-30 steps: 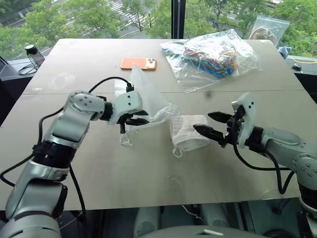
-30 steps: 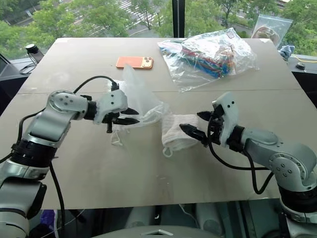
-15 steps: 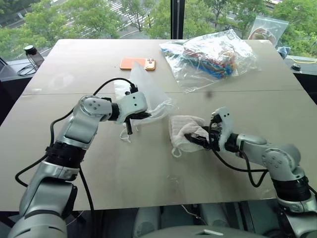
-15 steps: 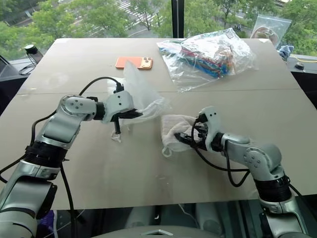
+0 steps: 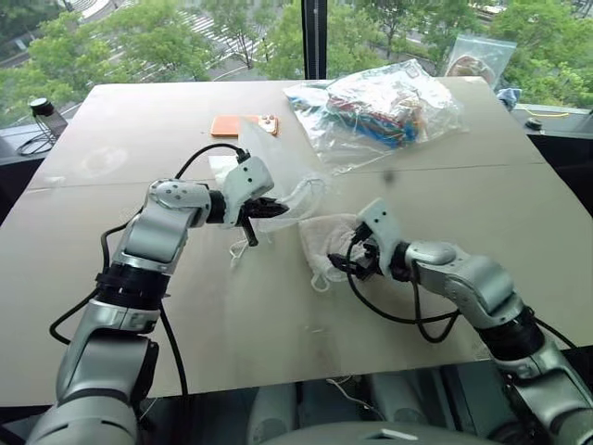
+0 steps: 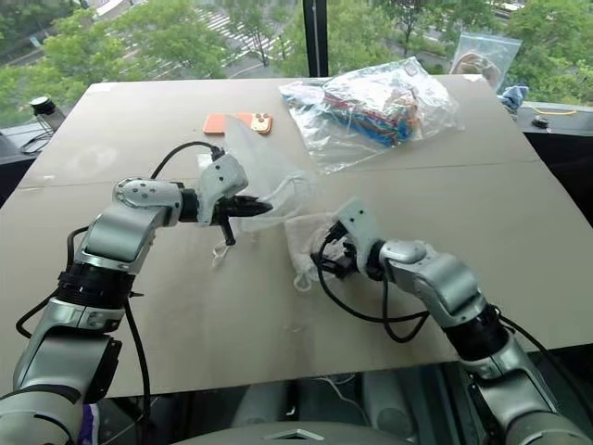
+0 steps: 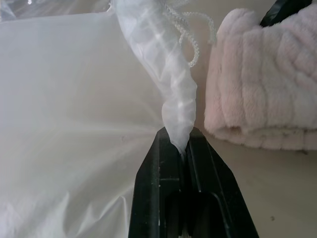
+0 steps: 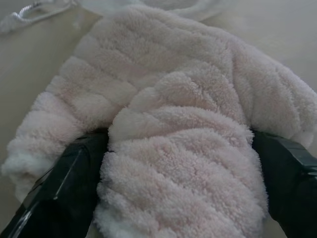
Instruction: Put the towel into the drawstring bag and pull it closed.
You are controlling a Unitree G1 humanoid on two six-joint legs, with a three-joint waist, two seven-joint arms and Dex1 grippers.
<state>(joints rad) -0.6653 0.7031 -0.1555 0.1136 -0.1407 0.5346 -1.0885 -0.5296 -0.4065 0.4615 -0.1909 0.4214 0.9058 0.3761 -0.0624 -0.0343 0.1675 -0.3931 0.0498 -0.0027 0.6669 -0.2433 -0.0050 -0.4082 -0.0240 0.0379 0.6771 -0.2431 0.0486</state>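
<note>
The drawstring bag [image 5: 278,171], a milky translucent pouch, lies at mid-table with its mouth bunched. My left gripper [image 5: 269,211] is shut on that gathered mouth edge [image 7: 176,109], and the white cord [image 7: 195,34] loops just beyond the pinch. Right beside the bag's mouth lies the towel [image 5: 320,239], pale pink and ribbed, flat on the table. My right gripper [image 5: 347,264] is down on it and open, one black finger [image 8: 69,178] at each side of the plush cloth [image 8: 173,124], which bulges between them.
At the back of the table [image 5: 185,315] lies a clear crinkly bag of colourful cables [image 5: 380,107], and an orange phone [image 5: 243,125] lies behind the pouch. A small zip bag [image 5: 477,57] stands far right, a dark bottle [image 5: 39,111] far left.
My left gripper has closed on the bag's mouth. The right gripper has come down and leftward, from hovering beside the towel to straddling it. The camera has shifted slightly.
</note>
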